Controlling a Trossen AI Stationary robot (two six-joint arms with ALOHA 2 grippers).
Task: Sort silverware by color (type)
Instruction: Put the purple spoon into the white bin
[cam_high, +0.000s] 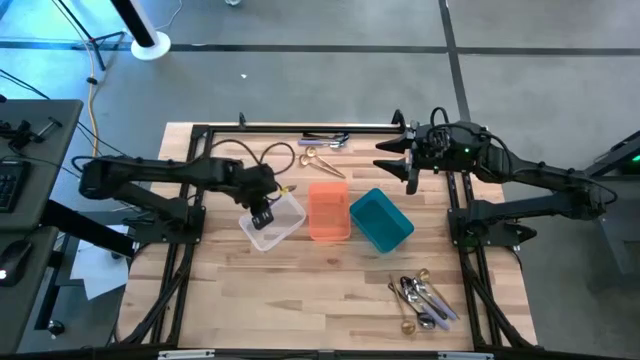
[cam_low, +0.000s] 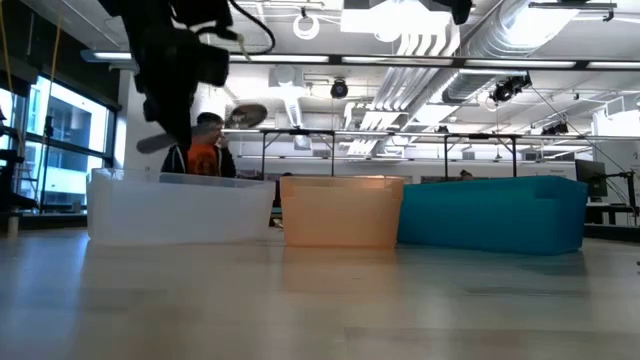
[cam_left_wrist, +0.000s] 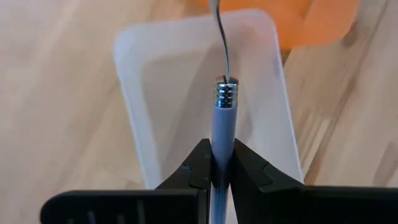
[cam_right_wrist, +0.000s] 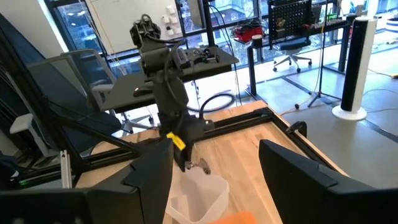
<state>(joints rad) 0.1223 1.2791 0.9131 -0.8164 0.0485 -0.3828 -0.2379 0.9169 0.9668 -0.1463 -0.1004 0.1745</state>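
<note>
Left gripper fingers clamp a blue-handled utensil, probably a spoon, over the clear bin. Right gripper fingers wide, empty, at the bench's far edge.

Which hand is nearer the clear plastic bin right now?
Left. The left hand is right above the clear plastic bin, gripping a silver utensil; the right hand hangs beyond the bins, near the table's far edge.
</note>
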